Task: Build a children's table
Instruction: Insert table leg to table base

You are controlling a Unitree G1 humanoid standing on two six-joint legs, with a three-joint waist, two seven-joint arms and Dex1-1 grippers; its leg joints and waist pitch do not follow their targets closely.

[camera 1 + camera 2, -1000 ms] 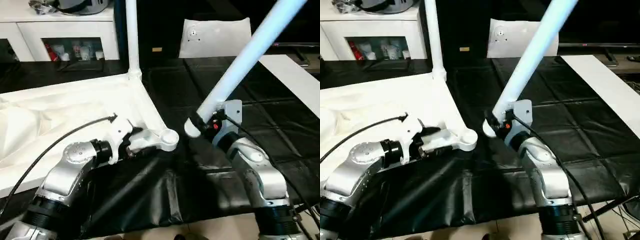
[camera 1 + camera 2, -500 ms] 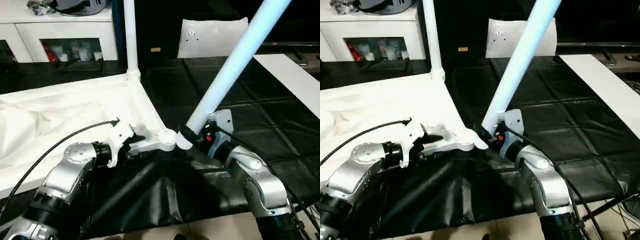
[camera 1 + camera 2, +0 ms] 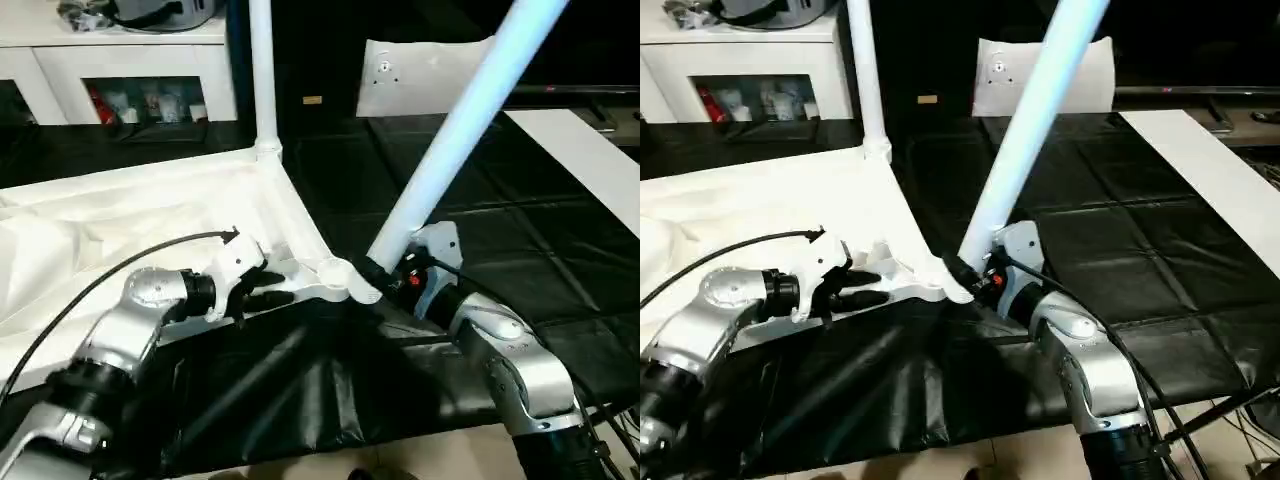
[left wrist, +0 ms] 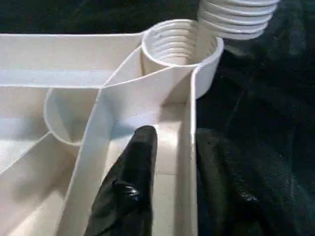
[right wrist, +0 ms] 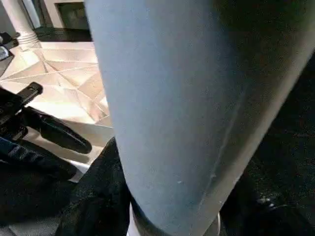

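The upturned white table top lies on the black work surface. The left gripper straddles its rim wall, one black finger inside, one outside, open around the rim just behind the threaded corner socket. The right gripper grasps a tilted leg, its threaded end touching that socket's edge. Another leg stands in the far socket.

The table top lies upside down on the worktop's left part; one leg stands in its far corner.
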